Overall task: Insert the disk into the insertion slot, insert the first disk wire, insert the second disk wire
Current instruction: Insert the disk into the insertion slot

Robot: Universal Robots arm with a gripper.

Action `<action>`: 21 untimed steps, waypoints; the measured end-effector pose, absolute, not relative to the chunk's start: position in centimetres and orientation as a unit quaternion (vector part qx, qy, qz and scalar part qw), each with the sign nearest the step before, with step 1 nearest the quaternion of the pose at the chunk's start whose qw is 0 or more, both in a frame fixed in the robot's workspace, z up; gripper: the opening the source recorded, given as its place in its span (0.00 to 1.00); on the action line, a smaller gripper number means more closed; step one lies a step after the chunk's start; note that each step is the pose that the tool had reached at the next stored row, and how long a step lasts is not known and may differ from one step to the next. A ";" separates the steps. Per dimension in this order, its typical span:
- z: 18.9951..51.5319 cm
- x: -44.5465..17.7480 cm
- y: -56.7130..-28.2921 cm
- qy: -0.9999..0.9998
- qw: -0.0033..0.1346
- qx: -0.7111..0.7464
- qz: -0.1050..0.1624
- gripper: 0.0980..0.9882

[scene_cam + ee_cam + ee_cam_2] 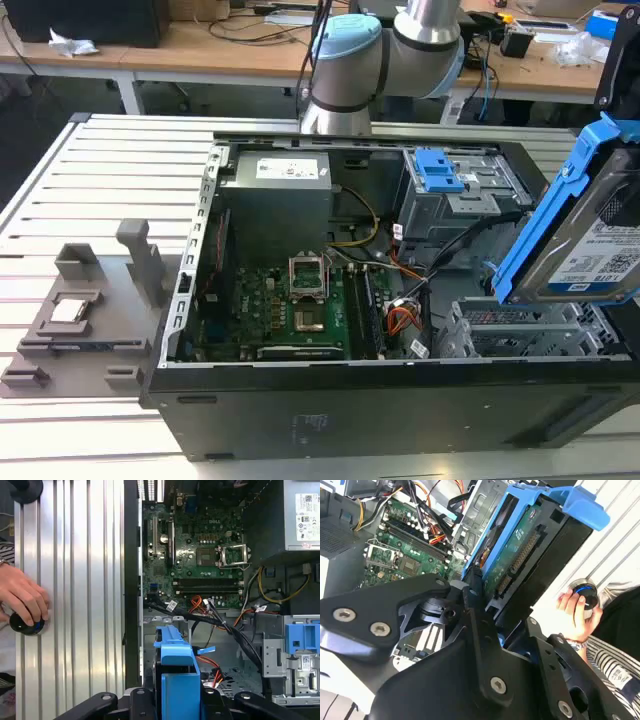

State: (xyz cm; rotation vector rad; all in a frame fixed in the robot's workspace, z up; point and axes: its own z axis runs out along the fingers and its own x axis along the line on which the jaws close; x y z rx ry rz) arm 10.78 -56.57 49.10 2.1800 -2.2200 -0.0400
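Blue-framed disk (585, 235): we are holding it tilted above the insertion slot (520, 325).
Gripper (482, 594): we are clamping it tight on the disk's carrier.
Care: we are judging the disk needs squaring to a bay.

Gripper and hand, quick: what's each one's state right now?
Gripper: clamped on the disk.
Person's hand: on a round knob.

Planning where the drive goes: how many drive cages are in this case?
2. The taller grey cage, topped by a blue latch, sits farther back on the exterior view's right; the low silver insertion slot lies nearer, below the disk. More may be hidden.
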 end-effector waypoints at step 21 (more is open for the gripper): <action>47.3 10.8 -56.6 -0.713 0.015 0.701 -0.013 0.30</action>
